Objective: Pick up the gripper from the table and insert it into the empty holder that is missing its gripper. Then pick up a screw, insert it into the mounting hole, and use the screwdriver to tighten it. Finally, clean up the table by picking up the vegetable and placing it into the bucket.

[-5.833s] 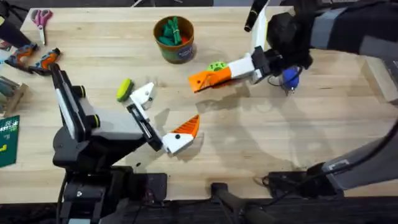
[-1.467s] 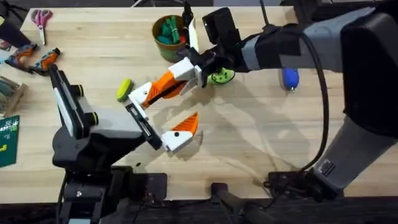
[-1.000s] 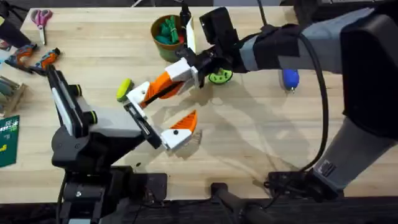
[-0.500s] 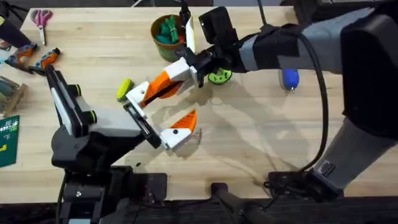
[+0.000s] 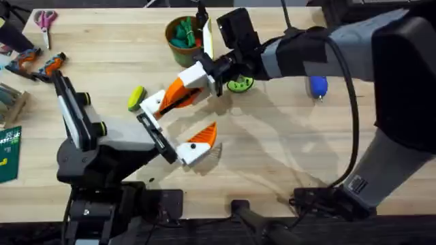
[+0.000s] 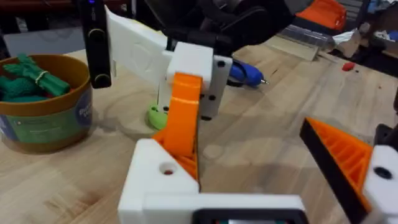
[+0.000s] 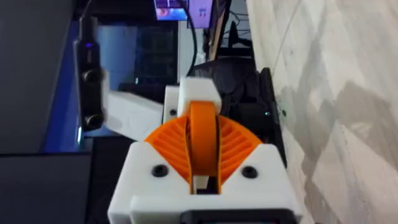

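Orange gripper (image 5: 178, 93), clamped by right gripper (image 5: 176, 95), meets holder (image 5: 151, 102); left gripper (image 5: 174, 128) wide.

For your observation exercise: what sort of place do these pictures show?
Probably a robotics lab or workshop: a wooden worktable, scissors and hand tools at its edge, and lit computer screens behind.

swung from three o'clock across toward ten o'clock, right gripper (image 5: 178, 94) carrying the gripper (image 5: 174, 92). now pressed against the holder (image 5: 152, 104). barely shifted over the last second.
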Controlling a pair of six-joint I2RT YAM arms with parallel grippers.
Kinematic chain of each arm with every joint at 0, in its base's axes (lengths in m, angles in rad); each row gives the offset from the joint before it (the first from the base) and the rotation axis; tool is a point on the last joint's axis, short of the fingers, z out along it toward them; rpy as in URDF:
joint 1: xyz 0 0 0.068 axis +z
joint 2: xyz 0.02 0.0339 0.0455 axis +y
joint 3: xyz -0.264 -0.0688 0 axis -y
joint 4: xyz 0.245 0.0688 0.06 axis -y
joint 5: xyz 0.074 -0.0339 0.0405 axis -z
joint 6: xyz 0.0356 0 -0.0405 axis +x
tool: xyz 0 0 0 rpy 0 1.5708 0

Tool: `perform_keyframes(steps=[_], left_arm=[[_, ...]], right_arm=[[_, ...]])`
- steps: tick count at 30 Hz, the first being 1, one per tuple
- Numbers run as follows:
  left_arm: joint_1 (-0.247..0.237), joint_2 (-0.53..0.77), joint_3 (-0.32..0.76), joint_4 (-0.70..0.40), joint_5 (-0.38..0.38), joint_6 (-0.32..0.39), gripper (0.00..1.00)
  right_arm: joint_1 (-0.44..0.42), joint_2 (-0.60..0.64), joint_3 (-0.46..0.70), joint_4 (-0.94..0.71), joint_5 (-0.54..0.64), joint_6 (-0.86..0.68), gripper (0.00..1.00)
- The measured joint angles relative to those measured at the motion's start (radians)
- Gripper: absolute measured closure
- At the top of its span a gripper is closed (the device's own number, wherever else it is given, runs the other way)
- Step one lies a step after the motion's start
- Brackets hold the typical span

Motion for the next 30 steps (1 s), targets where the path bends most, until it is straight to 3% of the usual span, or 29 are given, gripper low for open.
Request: perform_keyframes(steps=[8, 15, 18, 24, 30], left_arm=[[-0.001, 0.0, 0.0, 0.0, 0.009, 0.007, 0.015], [-0.014, 0.0, 0.0, -0.005, 0.056, 0.007, 0.015], [-0.014, 0.0, 0.0, -0.005, 0.066, 0.007, 0.015], [-0.014, 0.0, 0.0, -0.006, 0.068, 0.006, 0.016], [-0.014, 0.0, 0.0, -0.006, 0.068, 0.007, 0.016]], right_arm=[[-0.001, 0.0, 0.0, -0.002, -0.006, -0.007, 0.619], [-0.026, 0.0, 0.0, 0.023, -0.053, -0.008, 0.532], [-0.075, 0.0, 0.0, 0.049, -0.082, -0.015, 0.523], [-0.154, 0.0, 0.0, 0.049, -0.084, -0.077, 0.368], [-0.233, 0.0, 0.0, 0.044, 0.007, -0.171, 0.361]])
